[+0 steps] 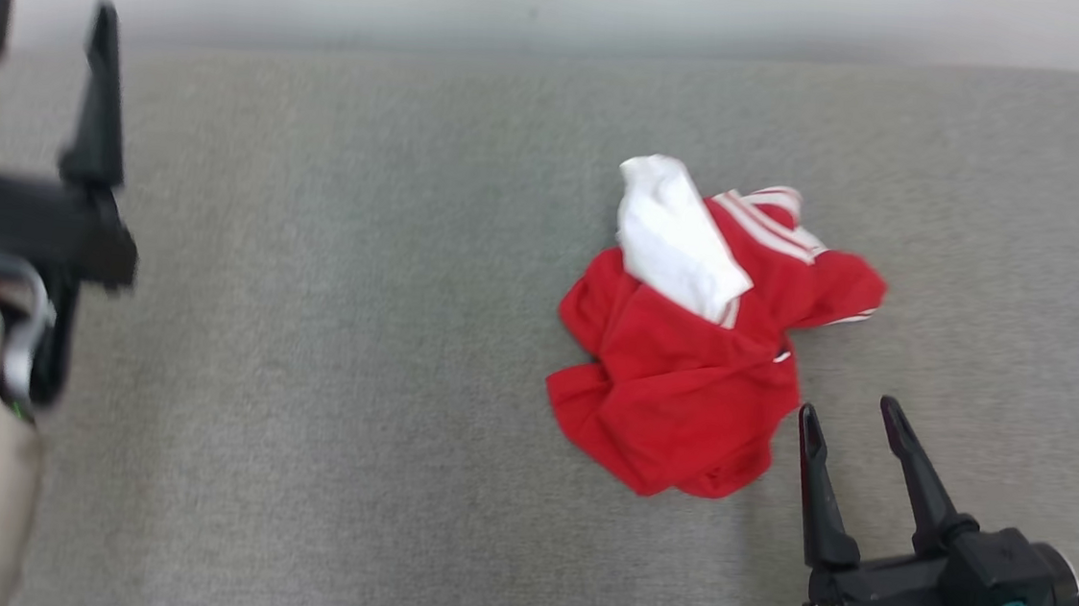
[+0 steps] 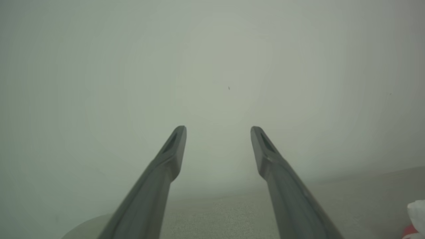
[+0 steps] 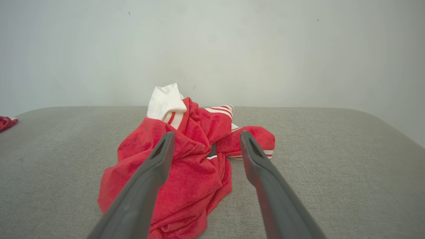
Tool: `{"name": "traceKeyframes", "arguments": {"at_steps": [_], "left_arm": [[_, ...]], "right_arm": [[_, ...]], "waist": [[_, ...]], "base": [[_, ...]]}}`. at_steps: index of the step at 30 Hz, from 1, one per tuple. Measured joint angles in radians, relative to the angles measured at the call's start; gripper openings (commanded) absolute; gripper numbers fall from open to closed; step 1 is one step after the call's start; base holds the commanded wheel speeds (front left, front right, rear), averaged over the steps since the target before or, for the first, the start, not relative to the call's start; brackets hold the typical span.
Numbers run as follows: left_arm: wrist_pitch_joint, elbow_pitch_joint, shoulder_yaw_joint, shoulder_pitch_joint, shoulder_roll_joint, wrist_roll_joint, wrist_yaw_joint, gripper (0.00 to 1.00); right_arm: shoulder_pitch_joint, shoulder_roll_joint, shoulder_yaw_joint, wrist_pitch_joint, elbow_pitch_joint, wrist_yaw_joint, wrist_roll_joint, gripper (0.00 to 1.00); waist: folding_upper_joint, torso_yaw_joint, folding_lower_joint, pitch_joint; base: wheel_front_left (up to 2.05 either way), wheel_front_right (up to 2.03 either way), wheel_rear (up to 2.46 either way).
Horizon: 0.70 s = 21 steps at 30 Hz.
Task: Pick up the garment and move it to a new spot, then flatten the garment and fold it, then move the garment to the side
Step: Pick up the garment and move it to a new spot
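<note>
Right claw (image 1: 848,407) beside garment (image 1: 677,391), lengthwise near-to-far

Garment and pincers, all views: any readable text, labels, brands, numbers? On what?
None readable.
The red garment has white stripes but no lettering; a small white bit at its fold is too small to tell.
No markings visible on the left pincer, right pincer or grey cushion.
</note>
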<state>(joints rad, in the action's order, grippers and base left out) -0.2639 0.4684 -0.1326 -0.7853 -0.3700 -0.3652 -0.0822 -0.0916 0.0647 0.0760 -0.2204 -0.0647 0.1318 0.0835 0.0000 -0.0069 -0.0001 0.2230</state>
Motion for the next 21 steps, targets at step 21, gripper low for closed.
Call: {"name": "traceKeyframes", "arguments": {"at_steps": [21], "left_arm": [[0.000,-0.278,0.061,0.609,0.087,0.037,0.058,1.00]], "right_arm": [[0.075,0.033,-0.032,0.006,-0.039,0.000,0.031,1.00]], "waist": [[-0.0002,0.007,-0.0001,-0.183]], "base": [[0.00,0.00,0.00]]}}
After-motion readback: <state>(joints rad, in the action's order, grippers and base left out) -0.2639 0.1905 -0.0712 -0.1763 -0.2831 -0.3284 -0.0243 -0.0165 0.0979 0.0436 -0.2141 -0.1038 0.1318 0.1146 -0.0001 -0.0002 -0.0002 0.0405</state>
